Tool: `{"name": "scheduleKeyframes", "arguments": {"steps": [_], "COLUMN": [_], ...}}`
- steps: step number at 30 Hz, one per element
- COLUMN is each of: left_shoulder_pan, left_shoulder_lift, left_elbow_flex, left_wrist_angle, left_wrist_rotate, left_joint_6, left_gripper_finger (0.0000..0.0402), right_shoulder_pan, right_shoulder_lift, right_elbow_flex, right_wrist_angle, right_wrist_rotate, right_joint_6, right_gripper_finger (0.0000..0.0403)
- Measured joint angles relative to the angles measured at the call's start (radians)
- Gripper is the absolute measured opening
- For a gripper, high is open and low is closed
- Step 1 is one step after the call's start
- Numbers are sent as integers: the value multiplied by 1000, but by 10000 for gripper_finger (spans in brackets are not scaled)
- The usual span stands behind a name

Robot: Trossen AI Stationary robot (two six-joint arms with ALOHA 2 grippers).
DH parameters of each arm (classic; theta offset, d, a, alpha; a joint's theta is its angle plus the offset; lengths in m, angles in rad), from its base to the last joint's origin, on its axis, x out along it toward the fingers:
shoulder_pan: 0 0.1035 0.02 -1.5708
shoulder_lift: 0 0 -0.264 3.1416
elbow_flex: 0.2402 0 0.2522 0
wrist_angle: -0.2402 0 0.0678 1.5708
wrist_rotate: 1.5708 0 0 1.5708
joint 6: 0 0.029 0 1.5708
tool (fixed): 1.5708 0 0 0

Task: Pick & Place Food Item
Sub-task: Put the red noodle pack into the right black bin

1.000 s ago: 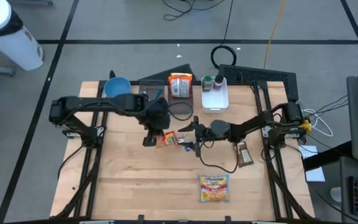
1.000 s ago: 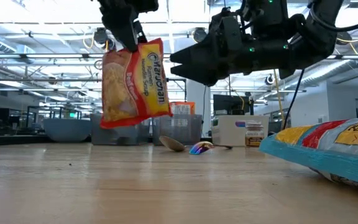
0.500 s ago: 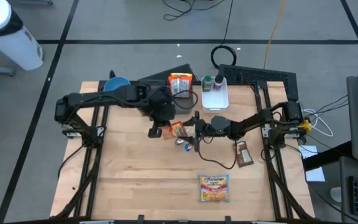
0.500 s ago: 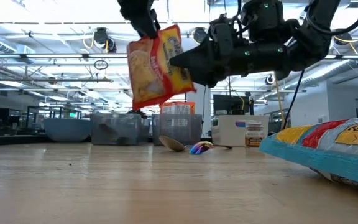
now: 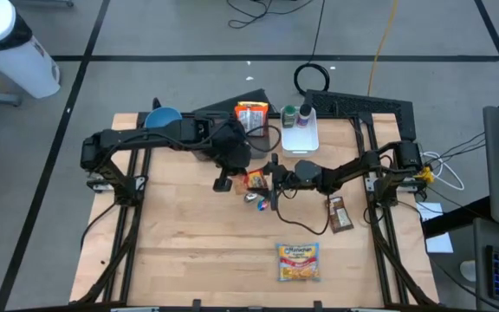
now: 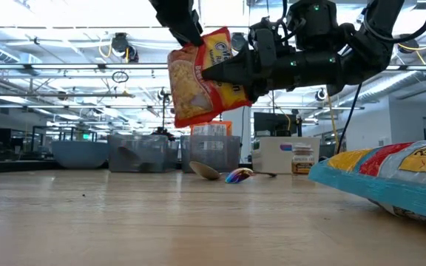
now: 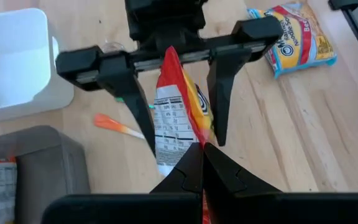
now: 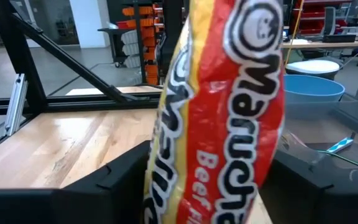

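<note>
A red and yellow ramen packet [image 6: 202,77] hangs in the air over the table's middle [image 5: 254,180], with my left gripper [image 7: 202,155] shut on it from above. My right gripper [image 7: 188,146] points level toward the table's left and is open. Its two fingers [image 7: 222,93] stand on either side of the hanging packet. In the right wrist view the packet [image 8: 229,106] fills the gap between them. I cannot tell whether those fingers touch it. A second ramen packet [image 5: 299,261] lies flat near the front edge. My left gripper pinches the packet's upper edge [image 7: 199,140] between its two shut fingers, which slant downward from above. The packet hangs below them, a little tilted and clear of the table.
A white bin [image 5: 300,132], a blue bowl [image 5: 161,117] and a tray holding another packet [image 5: 251,117] stand along the far edge. Spoons lie under the grippers. A chocolate bar [image 5: 340,212] lies at the right.
My left gripper has carried the hanging packet up and toward the table's right. The packet now sits between the right gripper's fingers and has tilted as it swung.
</note>
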Motion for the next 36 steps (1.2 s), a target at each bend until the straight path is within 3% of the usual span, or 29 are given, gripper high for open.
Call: {"name": "scheduleKeyframes", "arguments": {"steps": [13,24,29,36], "left_shoulder_pan": [3,3,4,4], "left_shoulder_lift": [8,8,6,6], "left_elbow_flex": [0,0,0,0], "left_wrist_angle": [11,29,66,111], "left_wrist_rotate": [0,-2,-68,-77], "left_joint_6": [24,21,1,-2], "left_gripper_finger": [0,6,34,85], "right_shoulder_pan": [-1,-1,-1,-1], "right_shoulder_lift": [0,0,0,1], "right_elbow_flex": [0,0,0,0], "right_wrist_angle": [-6,-4,-11,-11], "right_wrist_rotate": [3,3,4,2], "right_joint_6": [-1,-1,-3,-5], "right_gripper_finger": [125,127,117,118]}}
